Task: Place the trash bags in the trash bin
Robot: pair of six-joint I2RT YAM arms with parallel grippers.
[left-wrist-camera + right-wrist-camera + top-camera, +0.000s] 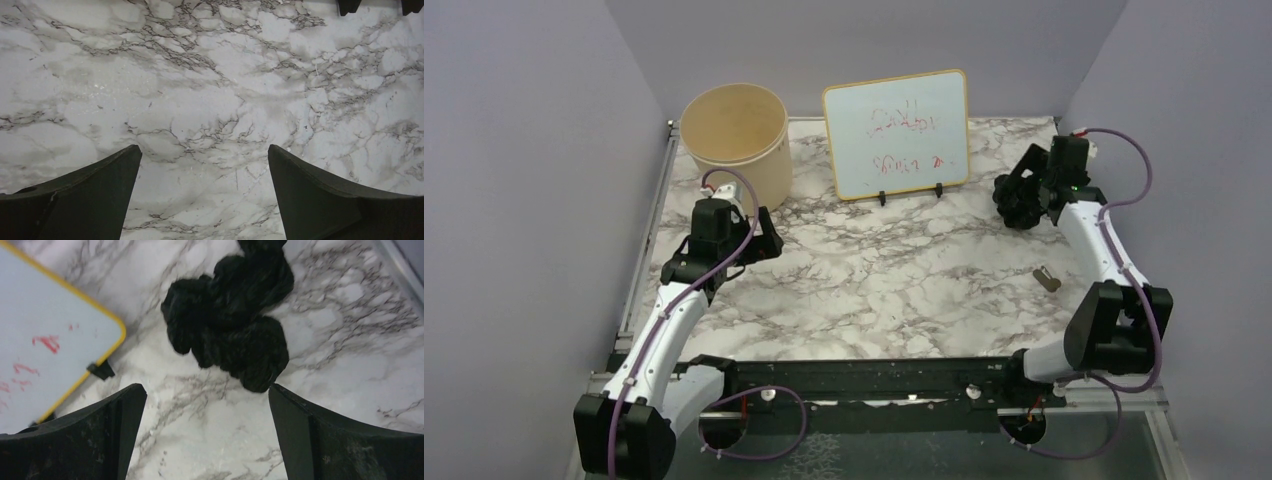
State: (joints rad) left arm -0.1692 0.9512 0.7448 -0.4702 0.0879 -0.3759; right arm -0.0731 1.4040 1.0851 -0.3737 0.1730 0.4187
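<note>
Far right on the surface [904, 280], the trash bags [230, 325] lie bunched.
Over them the right claw [206, 390] hangs open and empty; a shallow pinch might slip off, and the trash bin [759, 175] is far left.

Soft, even overhead light, only faint shadows, dull sheen on the white marble-patterned desk [95, 85], crumpled black plastic bag [230, 325] slightly blurred close up, folds lost in darkness
</note>
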